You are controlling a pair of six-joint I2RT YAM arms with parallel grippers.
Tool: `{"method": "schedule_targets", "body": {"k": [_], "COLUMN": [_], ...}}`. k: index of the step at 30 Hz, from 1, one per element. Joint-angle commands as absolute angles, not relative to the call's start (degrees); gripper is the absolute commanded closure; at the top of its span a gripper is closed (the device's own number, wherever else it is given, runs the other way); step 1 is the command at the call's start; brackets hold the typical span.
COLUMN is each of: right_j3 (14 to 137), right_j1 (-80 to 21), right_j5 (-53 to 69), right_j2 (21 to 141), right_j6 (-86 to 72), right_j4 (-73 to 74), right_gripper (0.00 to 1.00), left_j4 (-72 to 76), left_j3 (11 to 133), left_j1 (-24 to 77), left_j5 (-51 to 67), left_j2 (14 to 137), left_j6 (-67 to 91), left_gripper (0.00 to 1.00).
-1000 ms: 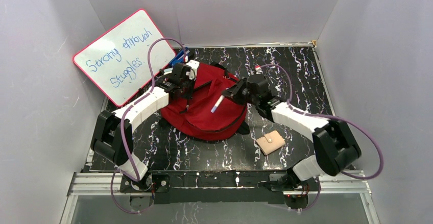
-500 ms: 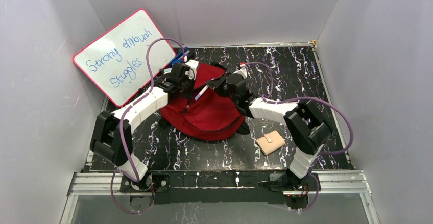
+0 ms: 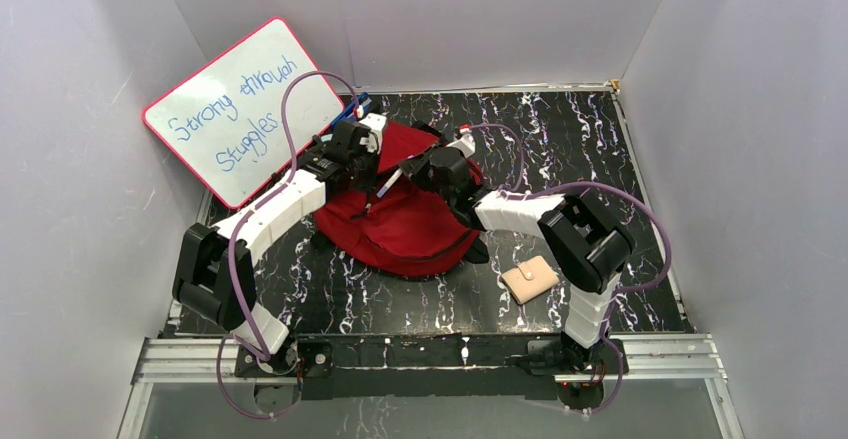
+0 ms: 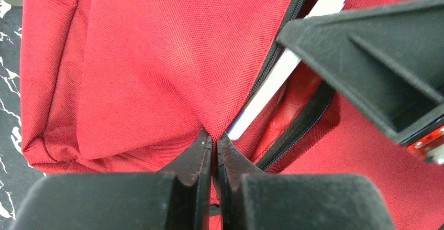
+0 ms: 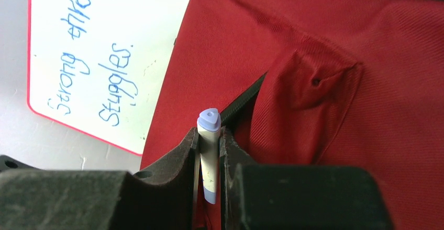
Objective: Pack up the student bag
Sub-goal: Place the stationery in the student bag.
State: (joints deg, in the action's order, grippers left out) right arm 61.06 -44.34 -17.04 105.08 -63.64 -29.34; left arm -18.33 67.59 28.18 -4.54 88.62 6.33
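Here's the bag [image 3: 405, 227], dark red and slumped flat on the worktop [image 3: 570, 159], with both arms reaching in over its far half. The worktop is black with white marbled streaks. Pale grey walls [image 3: 460, 19] box it in behind the bag and to either side of it. On the bag's near side a metal rail [image 3: 430, 352] runs along the edge, carrying the two arm bases.

The left gripper [image 4: 214, 138] is down on the bag's upper left part. Its jaws are squeezed right together with a peak of red fabric nipped between the tips, just beside the black zipper [image 4: 309, 117]. The zipper is parted there, and red lining shows in the gap.

The right gripper [image 5: 209, 135] comes in from the bag's right. It is clamped narrowly on a pen [image 5: 209, 159] with a white barrel and pale blue ends. The pen runs lengthwise between the fingers and sticks out past them. From the left wrist, the pen slants across the zipper. Its lower end sits in the gap, close by the left gripper's tips. How far it goes inside, I can't tell.

Off the bag's left and behind it, a whiteboard [image 3: 235, 109] with a pink-red rim leans against the wall, with blue handwriting on it. A blue object [image 3: 350, 112] peeks out between the whiteboard and the bag, too hidden to name. To the bag's right and nearer the rail lies a small beige wallet [image 3: 529, 279], apart from the bag.
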Motion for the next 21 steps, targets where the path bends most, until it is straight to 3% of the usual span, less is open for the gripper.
{"method": "schedule_targets", "body": {"k": [1,15,21], "right_j3": [61.5,62.5,67.0], "right_j1": [-46.2,-48.0,-47.0], "right_j5": [-17.5,-15.1,-14.4], "right_j2": [105.4,109.6,111.7], "right_j6": [-63.1,-66.1,-62.8], "right_j4": [-33.1,-33.4,-30.6], "right_gripper": [1.00,1.00,0.71], "left_j4": [-18.7,-19.3,-19.3], "left_j3": [70.9,72.5,71.9], "left_j1": [28.1,28.1,28.1], "left_j5": [-3.9,-3.3,-2.4], "left_j2": [85.4,85.9,85.5], "left_j6": [7.1,7.5,7.5], "left_gripper": [1.00,1.00,1.00]}}
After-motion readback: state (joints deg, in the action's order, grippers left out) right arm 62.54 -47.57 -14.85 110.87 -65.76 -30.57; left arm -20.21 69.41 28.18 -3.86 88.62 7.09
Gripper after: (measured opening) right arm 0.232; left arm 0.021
